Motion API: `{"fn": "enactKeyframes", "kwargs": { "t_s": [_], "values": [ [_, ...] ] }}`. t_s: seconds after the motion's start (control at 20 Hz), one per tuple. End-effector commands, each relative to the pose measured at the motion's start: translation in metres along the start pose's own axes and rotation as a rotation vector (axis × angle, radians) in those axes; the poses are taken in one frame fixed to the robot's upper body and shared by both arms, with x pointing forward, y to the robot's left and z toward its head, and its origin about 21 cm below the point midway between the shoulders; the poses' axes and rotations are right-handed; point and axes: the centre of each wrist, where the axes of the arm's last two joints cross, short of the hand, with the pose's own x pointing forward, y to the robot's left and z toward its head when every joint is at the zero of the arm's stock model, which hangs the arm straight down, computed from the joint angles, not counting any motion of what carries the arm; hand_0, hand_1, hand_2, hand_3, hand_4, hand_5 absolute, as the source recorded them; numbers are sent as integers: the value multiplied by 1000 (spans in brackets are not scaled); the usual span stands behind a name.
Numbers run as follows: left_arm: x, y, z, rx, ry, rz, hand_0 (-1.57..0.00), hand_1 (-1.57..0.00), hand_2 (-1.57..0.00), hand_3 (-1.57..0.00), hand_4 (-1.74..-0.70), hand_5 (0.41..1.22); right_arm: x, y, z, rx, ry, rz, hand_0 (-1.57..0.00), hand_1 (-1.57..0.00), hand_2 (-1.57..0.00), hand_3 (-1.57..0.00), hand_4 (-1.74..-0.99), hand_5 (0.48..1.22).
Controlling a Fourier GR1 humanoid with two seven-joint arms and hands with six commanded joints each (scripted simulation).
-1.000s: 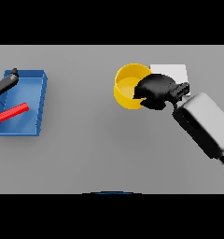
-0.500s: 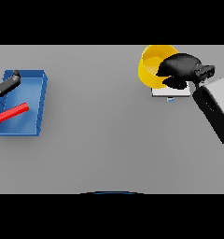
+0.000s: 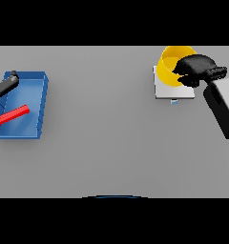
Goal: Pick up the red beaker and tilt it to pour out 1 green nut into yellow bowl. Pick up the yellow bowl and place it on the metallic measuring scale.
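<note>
1. Yellow bowl (image 3: 170, 66) sits at the far right of the grey table (image 3: 102, 138), about upright, its open mouth facing up.
2. Its lower edge overlaps the far part of the pale, square measuring scale (image 3: 172, 89); whether the bowl touches the scale or is held just above it cannot be told.
3. Dark right hand (image 3: 196, 67) grips the bowl's right side, its fingers curled round the rim, covering that part of the bowl.
4. White and grey right arm (image 3: 223, 107) runs from the hand down to the right edge of the view, clear of the scale.
5. A small mark shows at the middle of the scale's near edge; what it is cannot be made out.
6. Well apart, at the far left of the table, lies a blue tray (image 3: 26, 107) with raised walls.
7. A red object (image 3: 11, 116), long and narrow, lies slanted in the tray, with its left end reaching the view's left edge.
8. Dark left hand (image 3: 5, 84) shows at the tray's far left corner, partly cut off by the view's edge; how its fingers stand cannot be told.
</note>
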Motion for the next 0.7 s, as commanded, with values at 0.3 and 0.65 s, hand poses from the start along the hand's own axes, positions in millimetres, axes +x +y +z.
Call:
{"fn": "enactKeyframes", "kwargs": {
  "t_s": [0.3, 0.65],
  "values": [
    [-1, 0, 1, -7, -9, -5, 1, 1, 1, 1, -796, 729, -9, 21, -15, 15, 35, -30, -1571, -1499, -1565, -1500, -1727, 1221],
    [0, -1, -2, -14, -5, -3, 1, 1, 1, 1, -813, 745, -14, 22, -21, 44, 29, -71, -1543, -1443, -1496, -1022, -1659, 1221]
  ]
}}
